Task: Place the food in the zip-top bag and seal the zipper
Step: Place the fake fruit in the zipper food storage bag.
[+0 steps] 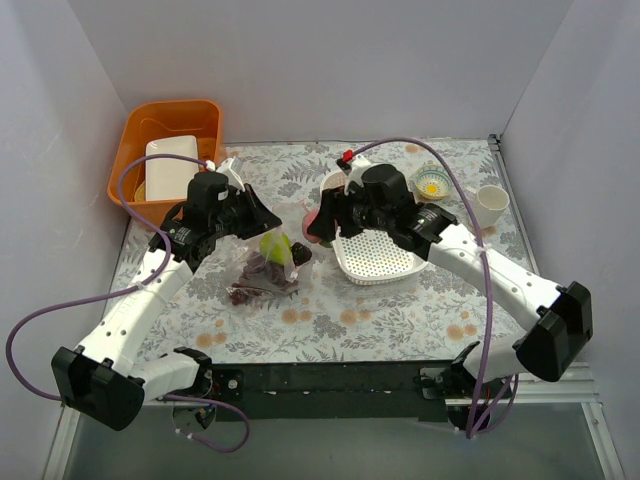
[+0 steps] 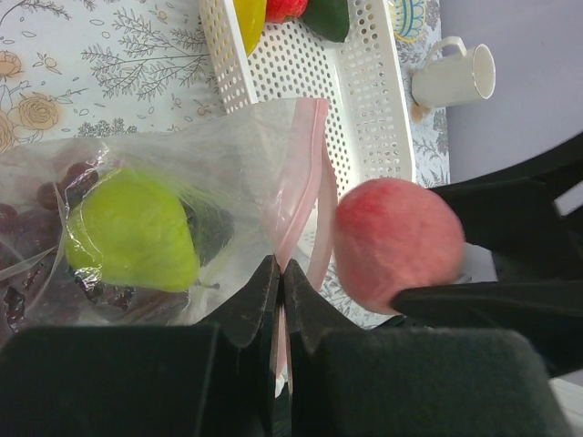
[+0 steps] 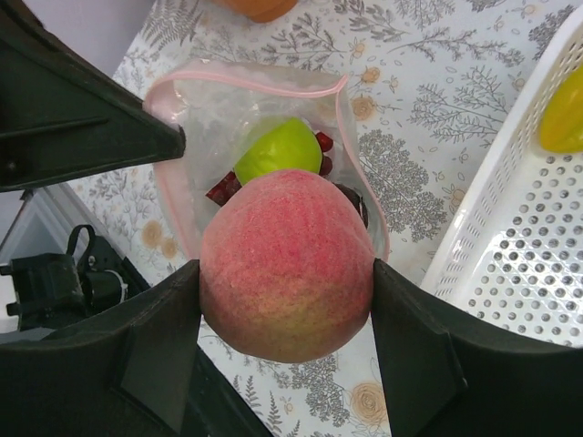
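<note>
White basket (image 1: 375, 260) beside the zip-top bag (image 2: 228, 155) holding green fruit (image 2: 132, 232), grapes (image 3: 219, 189). Left gripper (image 2: 281, 269) pinches its zipper (image 2: 310, 173); right gripper (image 1: 318, 222) clamps pink fruit (image 2: 396, 241)

The zip-top bag (image 3: 214, 109) is thin clear plastic, crinkled and creased, with pale glints on its folds. Its zipper (image 2: 308, 173) is a smoother, translucent pink plastic strip. The pink-red fruit (image 3: 287, 264) has a matt, finely speckled skin that looks faintly fuzzy. The green fruit (image 2: 132, 232) is smooth with a dull sheen. The dark red grapes (image 3: 324, 143) look slightly glossy. On the right, the basket (image 2: 364, 100) is smooth white perforated plastic. The mug (image 2: 455, 77) at the far right is white and glossy. The table cover (image 1: 330, 310) is a matt floral print. The bin (image 1: 135, 140) at the far left is shiny orange plastic. The left gripper (image 2: 281, 273) and right gripper (image 3: 287, 300) have matt black fingers (image 3: 428, 364).
</note>
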Robot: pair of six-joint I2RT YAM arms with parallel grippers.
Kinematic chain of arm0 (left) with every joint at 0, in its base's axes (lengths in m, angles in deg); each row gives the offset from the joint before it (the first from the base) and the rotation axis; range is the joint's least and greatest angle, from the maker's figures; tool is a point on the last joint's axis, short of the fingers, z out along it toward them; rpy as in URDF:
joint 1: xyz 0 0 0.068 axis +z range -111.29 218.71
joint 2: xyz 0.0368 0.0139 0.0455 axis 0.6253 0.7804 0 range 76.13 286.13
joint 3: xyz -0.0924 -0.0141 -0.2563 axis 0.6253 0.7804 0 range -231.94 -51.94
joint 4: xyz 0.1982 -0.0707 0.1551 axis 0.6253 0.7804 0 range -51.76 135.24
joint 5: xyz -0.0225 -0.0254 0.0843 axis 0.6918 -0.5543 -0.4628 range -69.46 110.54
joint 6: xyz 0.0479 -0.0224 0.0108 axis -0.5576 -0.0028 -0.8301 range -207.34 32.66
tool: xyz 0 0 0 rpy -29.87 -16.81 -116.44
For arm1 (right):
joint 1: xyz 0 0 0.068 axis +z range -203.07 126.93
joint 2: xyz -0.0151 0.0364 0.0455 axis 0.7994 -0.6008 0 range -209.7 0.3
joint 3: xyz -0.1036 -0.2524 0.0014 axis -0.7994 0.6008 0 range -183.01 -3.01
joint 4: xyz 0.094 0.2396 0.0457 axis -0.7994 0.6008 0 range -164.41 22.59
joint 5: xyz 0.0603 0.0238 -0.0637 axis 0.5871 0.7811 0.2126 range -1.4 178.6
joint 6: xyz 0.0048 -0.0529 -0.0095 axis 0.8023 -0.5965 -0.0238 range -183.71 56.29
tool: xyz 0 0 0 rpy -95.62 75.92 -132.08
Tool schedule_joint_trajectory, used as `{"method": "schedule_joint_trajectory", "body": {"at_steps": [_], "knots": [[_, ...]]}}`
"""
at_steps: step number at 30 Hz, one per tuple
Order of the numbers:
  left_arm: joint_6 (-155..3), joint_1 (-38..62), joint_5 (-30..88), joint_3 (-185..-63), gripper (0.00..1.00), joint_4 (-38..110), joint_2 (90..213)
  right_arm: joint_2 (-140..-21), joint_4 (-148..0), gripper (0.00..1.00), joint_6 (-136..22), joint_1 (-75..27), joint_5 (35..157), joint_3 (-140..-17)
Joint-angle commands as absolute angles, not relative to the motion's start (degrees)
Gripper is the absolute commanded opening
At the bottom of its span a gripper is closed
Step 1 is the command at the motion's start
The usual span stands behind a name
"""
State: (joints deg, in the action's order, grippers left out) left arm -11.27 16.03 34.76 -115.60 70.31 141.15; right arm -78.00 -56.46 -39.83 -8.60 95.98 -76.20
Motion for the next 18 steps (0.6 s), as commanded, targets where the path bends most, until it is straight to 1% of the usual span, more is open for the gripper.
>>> {"method": "schedule_joint_trajectory", "body": {"at_steps": [1,4,7,8,9,10,11,12,13,15,18], "knots": [[-11.23,15.94,35.92,-116.98,0.0,69.79,139.5,-83.62,-59.29,0.35,-40.33,-6.58,97.13,-78.94],[-11.05,16.03,36.71,-117.86,0.0,69.97,139.33,-87.4,-60.95,0.36,-40.94,-4.65,97.31,-81.49],[-10.79,16.03,36.89,-118.82,0.0,70.32,138.8,-92.06,-59.74,0.41,-41.99,-2.98,98.62,-85.7],[-10.79,15.94,36.45,-119.26,0.0,70.58,138.71,-93.2,-57.91,0.54,-42.61,-2.19,98.19,-88.59],[-10.7,16.03,36.27,-119.61,0.0,70.84,138.36,-94.43,-57.11,0.64,-43.31,-1.84,97.92,-89.83],[-10.79,16.03,35.75,-120.66,0.0,71.63,138.18,-94.53,-56.4,0.71,-43.66,-1.57,96.53,-90.63],[-10.79,16.03,35.14,-121.19,0.0,72.25,137.83,-94.1,-57.35,0.83,-43.76,-1.31,95.82,-89.94],[-10.79,16.03,33.22,-121.81,0.0,72.86,137.66,-91.74,-58.93,0.88,-43.76,-1.3,95.2,-88.72],[-10.79,16.03,31.63,-122.42,0.0,74.78,137.22,-90.24,-59.9,0.98,-43.84,-1.3,93.46,-87.75],[-10.26,16.03,25.59,-124.79,0.0,77.34,136.95,-86.2,-60.7,0.98,-44.63,-1.39,90.81,-85.81],[-10.09,16.03,21.17,-125.94,0.0,79.72,135.81,-82.41,-59.39,0.98,-46.12,-1.92,85.54,-84.84]]}}
